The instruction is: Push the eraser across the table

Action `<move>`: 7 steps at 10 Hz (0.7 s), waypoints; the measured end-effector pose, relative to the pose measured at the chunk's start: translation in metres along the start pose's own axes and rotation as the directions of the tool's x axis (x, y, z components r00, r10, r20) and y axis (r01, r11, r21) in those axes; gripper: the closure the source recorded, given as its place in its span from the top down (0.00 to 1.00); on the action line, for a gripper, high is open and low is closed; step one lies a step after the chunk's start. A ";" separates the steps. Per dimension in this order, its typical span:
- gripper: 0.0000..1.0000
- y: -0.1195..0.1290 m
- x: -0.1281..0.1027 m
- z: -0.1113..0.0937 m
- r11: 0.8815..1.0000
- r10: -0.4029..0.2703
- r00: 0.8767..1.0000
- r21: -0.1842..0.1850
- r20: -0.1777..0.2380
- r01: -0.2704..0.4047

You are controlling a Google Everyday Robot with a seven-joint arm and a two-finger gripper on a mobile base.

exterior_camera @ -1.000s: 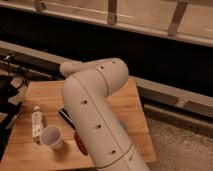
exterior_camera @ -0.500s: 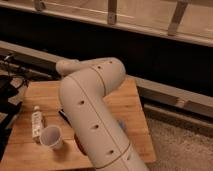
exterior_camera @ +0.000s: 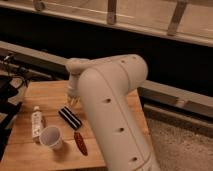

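Observation:
The eraser (exterior_camera: pixel 70 118), a small dark block with a pale stripe, lies at an angle on the light wooden table (exterior_camera: pixel 47 95), near its middle. My gripper (exterior_camera: pixel 73 99) hangs at the end of the big white arm (exterior_camera: pixel 112 105), just behind the eraser and slightly above the tabletop. A small gap shows between the gripper and the eraser's far end. The arm hides the right part of the table.
A white paper cup (exterior_camera: pixel 51 137) stands left of and in front of the eraser. A small white bottle (exterior_camera: pixel 36 121) lies to the cup's left. A reddish-brown oval object (exterior_camera: pixel 80 142) lies just in front of the eraser. Dark equipment (exterior_camera: pixel 7 97) sits off the table's left edge.
The arm has swung to the right and back, uncovering the eraser and the reddish-brown object. The gripper now hangs just behind the eraser. The cup and bottle have not moved.

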 end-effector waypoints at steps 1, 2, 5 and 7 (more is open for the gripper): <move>0.00 -0.010 0.007 -0.015 1.000 0.001 0.998 -0.012 0.061 0.000; 0.00 -0.016 0.011 -0.024 1.000 0.009 0.995 -0.007 0.102 -0.009; 0.00 -0.038 0.022 -0.022 0.996 0.087 0.991 0.020 0.101 -0.090; 0.00 -0.049 0.025 0.000 0.988 0.146 0.989 0.056 0.024 -0.147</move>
